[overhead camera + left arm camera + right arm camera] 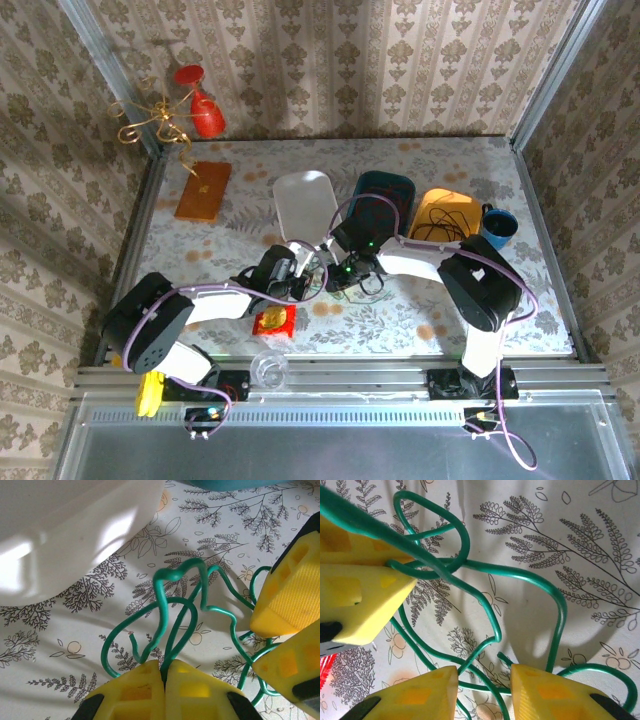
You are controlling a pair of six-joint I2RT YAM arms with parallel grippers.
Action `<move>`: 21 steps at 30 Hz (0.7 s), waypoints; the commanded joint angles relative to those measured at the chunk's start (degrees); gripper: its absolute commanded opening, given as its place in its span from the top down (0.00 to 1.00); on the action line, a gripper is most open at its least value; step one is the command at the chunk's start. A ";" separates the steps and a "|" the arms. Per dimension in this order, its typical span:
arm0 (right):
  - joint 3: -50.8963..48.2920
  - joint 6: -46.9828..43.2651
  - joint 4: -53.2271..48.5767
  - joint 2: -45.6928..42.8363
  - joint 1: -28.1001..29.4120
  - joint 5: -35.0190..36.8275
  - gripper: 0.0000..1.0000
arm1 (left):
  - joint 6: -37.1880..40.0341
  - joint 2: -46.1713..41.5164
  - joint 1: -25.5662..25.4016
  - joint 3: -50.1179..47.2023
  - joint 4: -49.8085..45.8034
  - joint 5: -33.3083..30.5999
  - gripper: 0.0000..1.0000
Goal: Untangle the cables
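A thin green cable (165,587) lies in tangled loops on the floral tablecloth near the table's middle (318,268). My left gripper (164,667) is shut on one strand of it, pinched between the yellow fingertips, and a cut end curls just to the left. My right gripper (484,672) faces it from the right, open, with several green strands (540,585) crossing the gap between its fingers without being pinched. The left gripper's yellow fingers (360,595) hold the cable at the left of the right wrist view. In the top view the left gripper (298,280) and the right gripper (342,274) are close together.
A white tray (305,205) sits just behind the grippers, then a dark teal bin (385,192), a yellow bowl (440,205) with a dark wire in it, and a blue mug (498,226). A red snack packet (273,320) and a glass (268,368) lie near the front edge, an orange book (203,190) at back left.
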 commanded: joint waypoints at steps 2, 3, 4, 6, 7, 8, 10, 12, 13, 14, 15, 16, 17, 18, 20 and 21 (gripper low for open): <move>1.18 -0.19 -0.16 0.14 0.30 -0.96 0.65 | 1.57 1.25 -0.53 0.66 -1.37 1.57 1.00; 0.78 -0.01 0.53 -0.70 0.22 -0.89 0.65 | 1.60 1.29 -0.53 0.67 -1.38 1.57 1.00; 0.34 0.02 1.17 -1.56 0.25 -0.95 0.65 | 1.60 1.34 -0.52 0.67 -1.48 1.48 1.00; 0.01 -0.15 1.47 -3.11 0.22 -0.52 0.65 | 1.56 1.23 -0.52 0.67 -1.67 1.40 1.00; -0.07 -0.33 1.29 -3.73 0.12 -0.26 0.65 | 1.60 1.12 -0.53 0.67 -1.64 1.46 1.00; -0.16 -0.52 1.19 -4.38 0.10 -0.16 0.65 | 1.60 1.03 -0.52 0.67 -1.75 1.51 1.00; 0.11 -1.05 0.46 -4.79 -0.10 -0.85 0.65 | 1.59 1.07 -0.53 0.67 -1.78 1.57 1.00; 0.38 -1.48 -0.05 -4.71 -0.19 -1.77 0.65 | 1.68 1.04 -0.53 0.75 -2.07 1.60 1.00; 0.36 -1.66 0.13 -4.56 -0.19 -2.35 0.65 | 1.76 1.00 -0.49 0.77 -2.12 1.48 1.00; 0.64 -1.68 -0.02 -4.08 -0.20 -2.55 0.65 | 1.77 0.99 -0.53 0.84 -2.11 1.50 1.00; 0.96 -1.70 -0.43 -3.61 -0.29 -2.27 0.65 | 1.77 0.96 -0.48 0.84 -2.08 1.41 1.00; 1.18 -1.75 -0.54 -3.03 -0.28 -1.89 0.65 | 1.73 0.92 -0.52 0.93 -2.08 1.39 1.00; 1.07 -1.43 -0.27 -2.64 -0.44 -1.46 0.65 | 1.77 0.90 -0.52 0.95 -2.08 1.40 1.00; 0.98 -1.30 -0.01 -2.36 -0.45 -1.30 0.65 | 1.69 0.81 -0.53 0.93 -2.08 1.42 1.00; 0.83 -1.12 0.05 -1.90 -0.50 -0.37 0.65 | 1.60 0.74 -0.53 0.93 -2.13 1.30 1.00; 0.73 -1.07 0.07 -1.76 -0.45 -0.27 0.65 | 1.61 0.76 -0.53 0.93 -2.18 1.30 1.00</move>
